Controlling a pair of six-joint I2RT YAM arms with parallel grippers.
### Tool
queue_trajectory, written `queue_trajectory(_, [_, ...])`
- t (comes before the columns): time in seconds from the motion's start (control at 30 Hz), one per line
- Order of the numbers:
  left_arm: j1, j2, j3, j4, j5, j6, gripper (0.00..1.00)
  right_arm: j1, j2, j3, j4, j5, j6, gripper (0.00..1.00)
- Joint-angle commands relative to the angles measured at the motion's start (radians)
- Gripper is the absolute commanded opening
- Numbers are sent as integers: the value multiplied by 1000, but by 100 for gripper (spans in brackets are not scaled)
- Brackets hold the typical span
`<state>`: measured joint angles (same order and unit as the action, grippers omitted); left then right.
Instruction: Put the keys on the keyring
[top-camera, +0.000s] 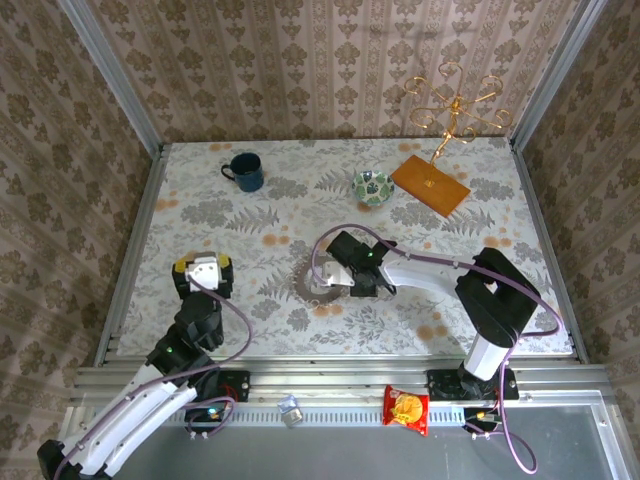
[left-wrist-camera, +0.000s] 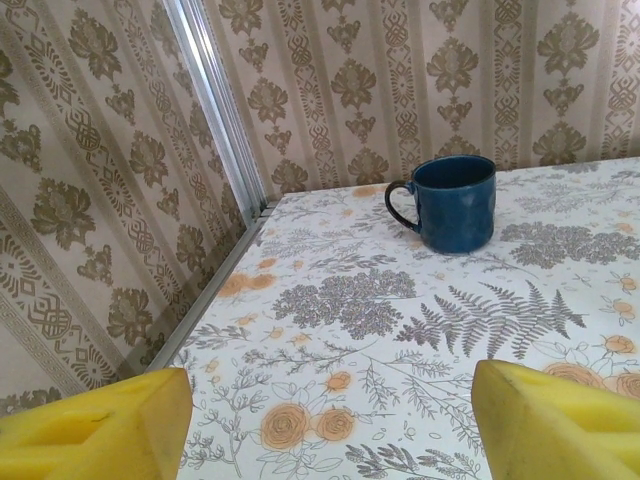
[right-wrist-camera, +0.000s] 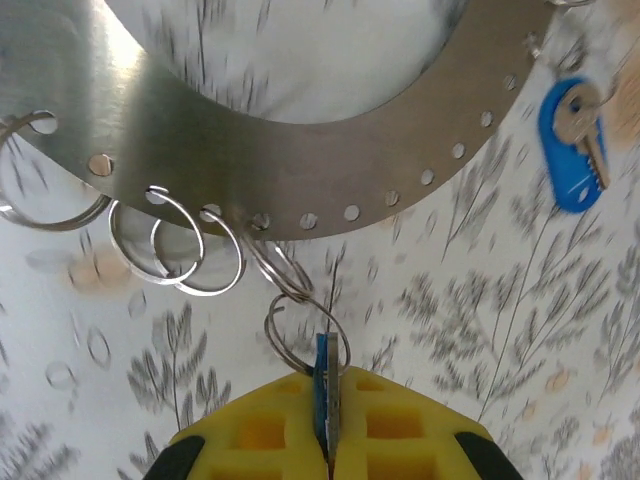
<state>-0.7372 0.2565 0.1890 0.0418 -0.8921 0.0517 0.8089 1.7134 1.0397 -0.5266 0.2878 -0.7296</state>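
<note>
The right gripper (right-wrist-camera: 327, 425) was closed on a blue-headed key (right-wrist-camera: 325, 362), which was pinched edge-on between the yellow pads (right-wrist-camera: 400, 425). A small split ring (right-wrist-camera: 305, 335) was looped at the key's head and appeared to be linked to another ring that was threaded through a hole in the keyring (right-wrist-camera: 300, 170). The keyring, a flat grey metal band pierced with holes along its outer rim, was located near the middle of the table (top-camera: 250, 330), a little toward the near edge. More split rings (right-wrist-camera: 175, 240) were hung from neighbouring holes. A second key (right-wrist-camera: 573, 145) was laid on the tablecloth just outside the keyring's rim, apart from the gripper.

The left gripper (left-wrist-camera: 330, 430) was held near the table's left edge, its fingers spread wide with nothing between them. A blue mug (left-wrist-camera: 450, 200) was stood toward the far left corner. A green patterned bowl (top-camera: 372, 186) and an orange board (top-camera: 430, 184) carrying a gold candelabra (top-camera: 455, 105) were placed toward the far right corner.
</note>
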Motion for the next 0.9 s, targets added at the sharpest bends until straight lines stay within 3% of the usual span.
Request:
queue_trajectory(0.0, [13,16,-2,40,19,3,75,-13,-9,-26,-93,125,-66,8])
queue_trajectory(0.27, [28,59,2,43,49,0,74,-72,-48,-76,-159,166,-54,30])
queue_trajectory(0.43, [49,123,31,55,140,39,76,-163,-188,-96,-140,47,33,56])
queue_trajectory(0.47, [60,145,36,60,170,39,77,-192,-223,-100,-106,11,73,66])
queue_trajectory(0.5, [72,165,41,63,199,37,78,-221,-258,-107,-60,-29,118,76])
queue_trajectory(0.6, [134,248,50,99,286,20,82,-368,-392,-188,199,-256,341,78])
queue_trajectory(0.63, [161,279,57,111,314,15,84,-420,-430,-240,335,-303,407,87])
queue_trajectory(0.67, [190,310,62,133,338,20,88,-466,-461,-300,458,-317,474,100])
queue_trajectory(0.73, [251,362,78,156,387,19,100,-546,-489,-408,662,-309,560,100])
queue_trajectory(0.87, [430,460,96,208,534,2,100,-666,-453,-515,882,-200,656,100])
